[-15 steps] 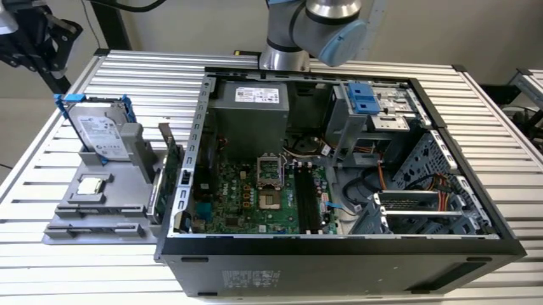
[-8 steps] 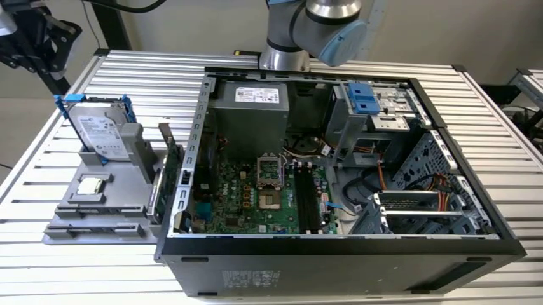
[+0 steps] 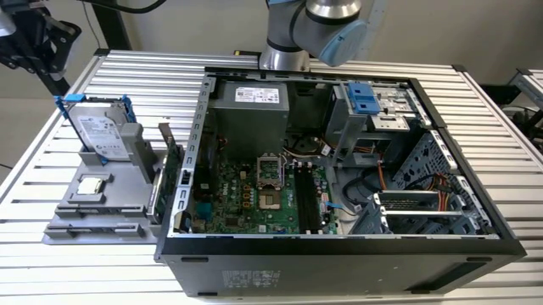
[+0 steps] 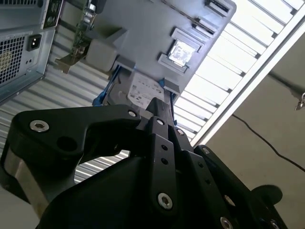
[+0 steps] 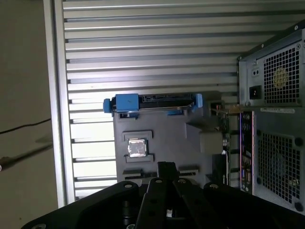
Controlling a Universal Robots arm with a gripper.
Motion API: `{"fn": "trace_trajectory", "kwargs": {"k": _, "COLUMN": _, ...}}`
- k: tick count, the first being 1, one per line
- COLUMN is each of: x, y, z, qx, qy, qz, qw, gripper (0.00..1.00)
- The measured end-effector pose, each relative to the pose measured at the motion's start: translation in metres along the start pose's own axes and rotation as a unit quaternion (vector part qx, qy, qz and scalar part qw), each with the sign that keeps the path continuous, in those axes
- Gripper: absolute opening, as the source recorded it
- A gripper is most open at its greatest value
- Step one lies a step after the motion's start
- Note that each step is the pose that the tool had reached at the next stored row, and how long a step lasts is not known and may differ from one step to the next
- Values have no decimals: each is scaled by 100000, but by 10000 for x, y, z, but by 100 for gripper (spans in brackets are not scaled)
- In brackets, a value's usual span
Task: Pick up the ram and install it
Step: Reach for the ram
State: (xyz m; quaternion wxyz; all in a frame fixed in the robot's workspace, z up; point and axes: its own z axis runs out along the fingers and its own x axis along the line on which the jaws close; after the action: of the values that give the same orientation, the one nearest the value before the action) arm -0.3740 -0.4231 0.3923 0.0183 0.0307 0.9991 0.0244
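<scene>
— Where does the ram sit?

— The ram [image 3: 154, 194] stands on edge in the grey tray [image 3: 93, 236], at the end opposite the hard drive. It is near the processor. It is outside the case, so nothing is seated yet.

— Which way does its length run?

— Across that end of the tray, left to right in the exterior view. That is roughly at right angles to the case wall beside the tray and, by my judgement, to the black motherboard slots [image 3: 307, 200]. Its flat faces look toward the hard drive and away from it.

— And the gripper?

— In the first wrist view the gripper [image 5: 166, 167] hangs above the tray and clear of it. Its tips are over the tray's middle, toward the end opposite the hard drive [image 3: 98, 130]. The fingers are drawn together with nothing between them.

— So the ram lies which way from it?

— Toward the end of the tray opposite the hard drive, and lower down. There is one arm, so no choice of hand arises.
</scene>
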Motion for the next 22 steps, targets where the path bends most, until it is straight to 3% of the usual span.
{"fn": "trace_trajectory", "kwargs": {"k": 15, "x": -6, "y": -92, "z": -4, "qx": -9, "qy": -1, "qz": -3, "qw": 100000, "gripper": 0}}
{"fn": "trace_trajectory", "kwargs": {"k": 17, "x": -9, "y": -148, "z": -7, "qx": -3, "qy": 6, "qz": -1, "qw": 100000, "gripper": 0}}
{"fn": "trace_trajectory", "kwargs": {"k": 22, "x": -23, "y": -370, "z": -14, "qx": -3, "qy": 24, "qz": 2, "qw": 100000, "gripper": 0}}
